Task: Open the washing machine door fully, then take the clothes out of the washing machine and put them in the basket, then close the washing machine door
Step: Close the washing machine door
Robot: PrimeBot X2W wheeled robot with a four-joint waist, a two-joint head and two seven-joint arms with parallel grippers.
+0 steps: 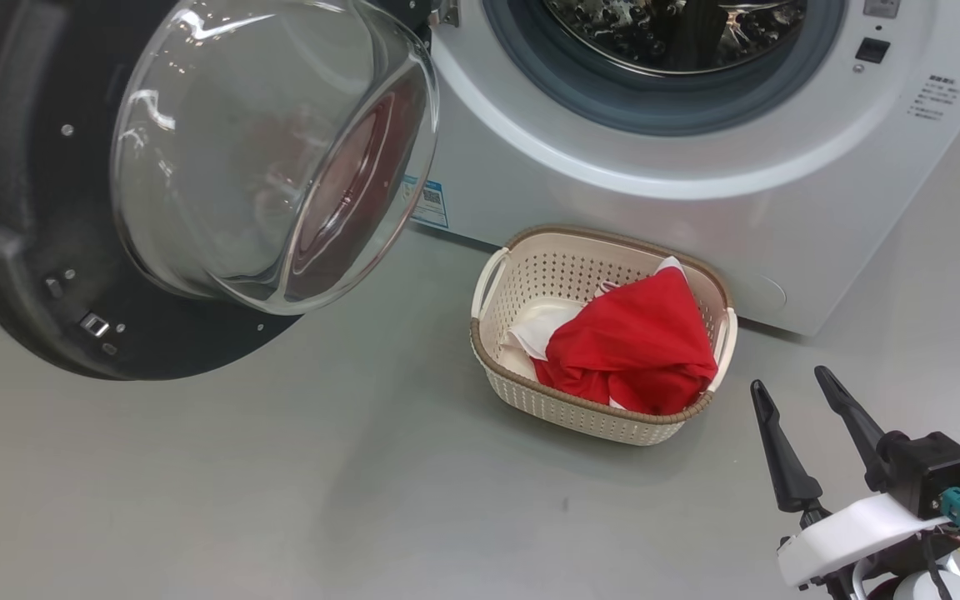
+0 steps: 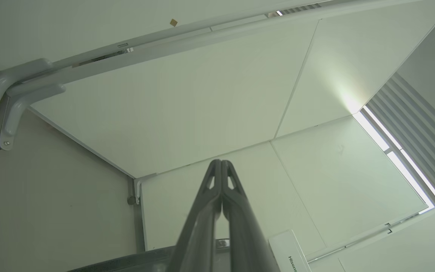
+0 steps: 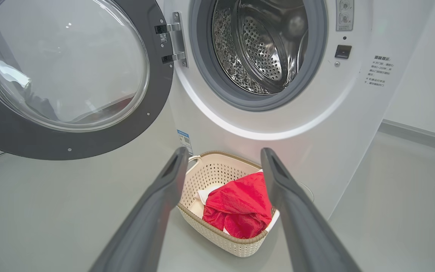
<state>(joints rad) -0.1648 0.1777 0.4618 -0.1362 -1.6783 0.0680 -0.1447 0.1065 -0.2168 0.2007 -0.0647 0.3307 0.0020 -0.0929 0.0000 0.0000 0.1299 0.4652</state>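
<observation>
From my station I see the basket [image 1: 530,398] standing on the grey floor [image 1: 280,483] just in front of the washing machine [image 1: 697,208], below its opening and a little to the right of the swung-out door [image 1: 22,208]. I cannot tell whether its far rim touches the machine's front.

The clothes [image 1: 638,350] lie inside the basket. The red fabric is heaped over the right and middle part, and a white piece is tucked under it toward the left. At the near right the red reaches up to the brown rim, and a small corner stands above the far rim. The left end of the basket shows its bare perforated wall.

The door hangs open on its hinge at the left of the opening. Its inner side and the bulging glass bowl [image 1: 263,150] face out toward me, and there is a reddish reflection in the glass. In the right wrist view I look into the drum [image 3: 255,45] and see perforated steel wall inside the grey rubber ring [image 3: 202,75]. A blue sticker [image 1: 430,202] sits low on the machine's front, near the door.

My right gripper [image 1: 789,378] hangs over the floor near the basket's right side. Its two fingers are spread wide and grip nothing. My left gripper [image 2: 221,163] points roughly level at upright white panels [image 2: 183,105], its fingers pressed together with nothing between them.
</observation>
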